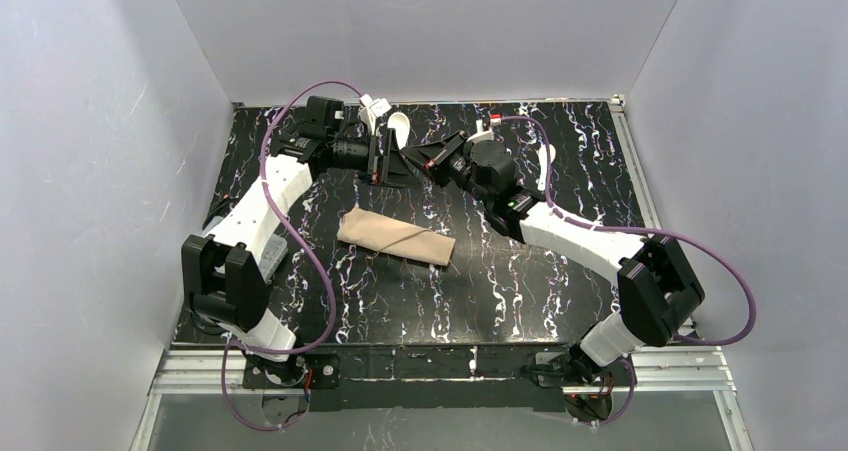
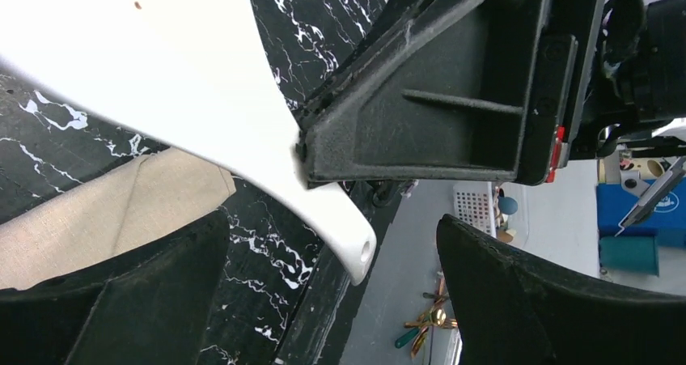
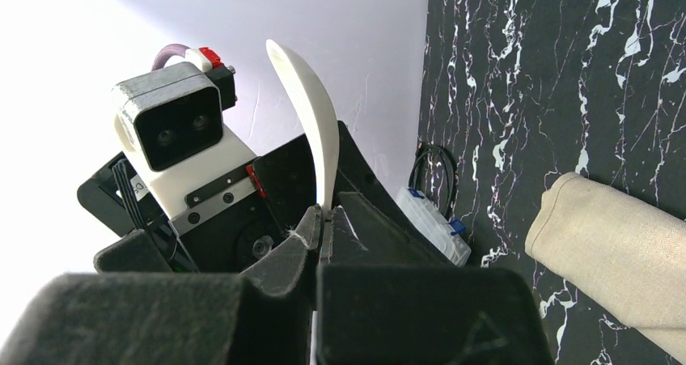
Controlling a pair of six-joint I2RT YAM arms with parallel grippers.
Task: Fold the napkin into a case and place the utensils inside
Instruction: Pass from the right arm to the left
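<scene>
Napkin [image 1: 396,238] lies folded as a case on the worktop [image 1: 560,301], apparently unfilled; my right end effector [image 3: 323,219] clenches 1 spoon [image 3: 311,114], my left end effector [image 1: 383,159] gapes beside it.

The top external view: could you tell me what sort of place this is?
Probably a lab robot test cell: white walls box in a black marbled tabletop, with the left arm and right arm bolted to a metal rail.
</scene>
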